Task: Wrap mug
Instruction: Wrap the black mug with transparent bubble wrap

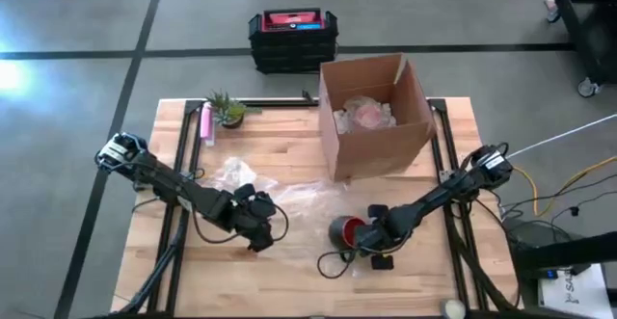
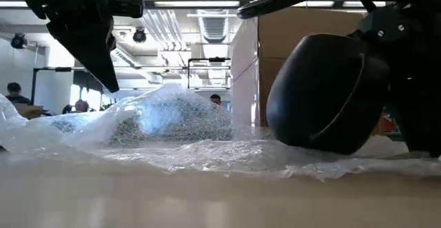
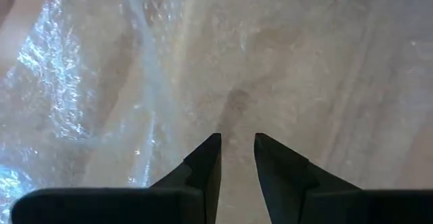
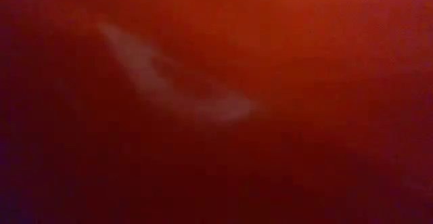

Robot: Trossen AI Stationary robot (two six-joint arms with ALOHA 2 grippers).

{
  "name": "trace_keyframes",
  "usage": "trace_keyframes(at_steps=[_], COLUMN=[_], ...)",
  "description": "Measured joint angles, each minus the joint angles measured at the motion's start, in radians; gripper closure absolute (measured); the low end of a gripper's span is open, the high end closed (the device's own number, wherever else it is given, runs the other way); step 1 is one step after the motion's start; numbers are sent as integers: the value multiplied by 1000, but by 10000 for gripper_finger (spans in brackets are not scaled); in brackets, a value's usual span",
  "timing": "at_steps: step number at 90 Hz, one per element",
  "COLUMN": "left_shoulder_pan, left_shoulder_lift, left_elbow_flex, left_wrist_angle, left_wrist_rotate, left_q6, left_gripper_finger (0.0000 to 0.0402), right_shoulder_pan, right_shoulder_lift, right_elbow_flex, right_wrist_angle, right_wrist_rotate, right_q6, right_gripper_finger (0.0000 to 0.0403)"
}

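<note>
Arms reach inward from both table sides. Right gripper (image 1: 378,245) sits low at the mug (image 1: 345,231), its wrist view filled by the red interior (image 4: 216,102); whether its fingers pinch cannot be told. Left gripper (image 3: 237,149) hovers over the bubble wrap (image 3: 203,61), fingers slightly spread, holding nothing. Black outside, red inside, the mug lies on its side on the wrap's edge (image 2: 227,156), in front of the cardboard box (image 1: 376,117).

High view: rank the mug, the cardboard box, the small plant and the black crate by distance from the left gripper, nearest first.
Measured from the left gripper, near the table's front:
1. Mug, to its right, lying on the bubble wrap.
2. Cardboard box, farther back and to the right.
3. Small plant, at the back left edge.
4. Black crate, on the floor beyond the table.
</note>
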State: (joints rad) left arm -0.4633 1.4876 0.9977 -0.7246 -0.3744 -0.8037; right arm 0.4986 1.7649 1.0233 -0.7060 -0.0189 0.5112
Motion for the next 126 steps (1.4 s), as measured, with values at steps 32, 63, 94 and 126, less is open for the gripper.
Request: trace_keyframes(at_steps=[32,63,94,126], left_shoulder_pan=[59,313,440,227], left_shoulder_lift=[0,2,-16,-95], left_elbow_flex=[-2,-117,-189,-4], left_wrist_angle=[-82,-64,-60,-1], left_wrist_rotate=[-155,57,-139,-52], left_q6=[-2,-9,10,65], left_gripper_finger=[326,326,326,326], right_shoulder_pan=[-3,-3,-3,-3], right_shoulder_lift=[-5,-8,-8,-8], right_elbow_flex=[31,28,28,29], right_wrist_angle=[15,32,37,33], right_wrist_rotate=[36,45,45,46], right_q6=[-58,-58,-50,-51], right_gripper_finger=[401,401,401,401])
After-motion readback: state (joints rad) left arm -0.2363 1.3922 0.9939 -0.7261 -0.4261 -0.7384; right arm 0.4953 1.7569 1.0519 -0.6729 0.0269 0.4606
